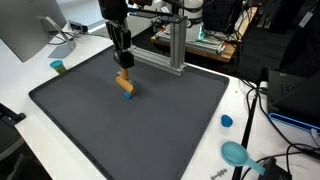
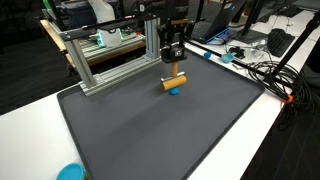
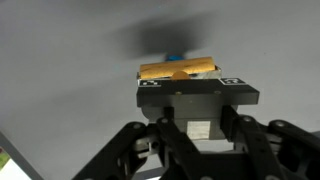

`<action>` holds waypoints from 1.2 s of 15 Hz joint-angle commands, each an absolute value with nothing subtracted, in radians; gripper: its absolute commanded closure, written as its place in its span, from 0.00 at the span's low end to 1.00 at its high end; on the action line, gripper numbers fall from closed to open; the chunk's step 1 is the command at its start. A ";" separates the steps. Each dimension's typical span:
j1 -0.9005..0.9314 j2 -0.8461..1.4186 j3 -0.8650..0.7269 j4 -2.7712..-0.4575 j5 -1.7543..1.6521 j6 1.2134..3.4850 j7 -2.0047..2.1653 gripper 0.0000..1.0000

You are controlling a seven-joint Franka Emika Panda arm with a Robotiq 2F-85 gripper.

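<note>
The hand (image 2: 172, 62) is closed on the handle of a roller tool, with its short cylinder (image 2: 175, 80) crosswise beyond the fingertips. In the wrist view the cylinder (image 3: 178, 70) lies level across the frame. A small blue piece (image 2: 175, 91) sits directly under it, but contact between the two cannot be confirmed.

Edges and clearance: the cylinder is over a dark mat (image 2: 150, 130) on the white tabletop (image 2: 30, 125). In an exterior view it sits toward 12 o'clock on the mat, near the metal frame (image 2: 100, 55). From 3 through 9 o'clock the mat surface is open up to its rounded rim. Cables (image 2: 270, 72) run off the mat at 2 o'clock.

Materials and shapes:
- Cylinder: orange-tan, smooth and round.
- Mat (image 1: 130, 130): matt grey with a raised border.
- Frame: square silver bars.
- Blue cap (image 1: 226, 121): a flat disc on the tabletop at 3 o'clock.
</note>
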State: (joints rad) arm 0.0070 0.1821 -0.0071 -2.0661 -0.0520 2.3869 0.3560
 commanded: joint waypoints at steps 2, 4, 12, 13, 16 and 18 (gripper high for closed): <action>0.010 0.145 -0.013 -2.119 -0.017 2.427 0.329 0.78; 0.011 0.158 -0.015 -2.117 -0.021 2.445 0.333 0.78; 0.016 0.195 -0.024 -2.098 -0.039 2.417 0.349 0.78; 0.017 0.198 -0.025 -2.099 -0.039 2.415 0.349 0.53; 0.017 0.199 -0.025 -2.099 -0.039 2.415 0.349 0.53; 0.017 0.200 -0.025 -2.099 -0.039 2.415 0.349 0.78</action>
State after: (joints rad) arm 0.0079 0.1998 -0.0148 -2.1001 -0.0429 2.4169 0.3516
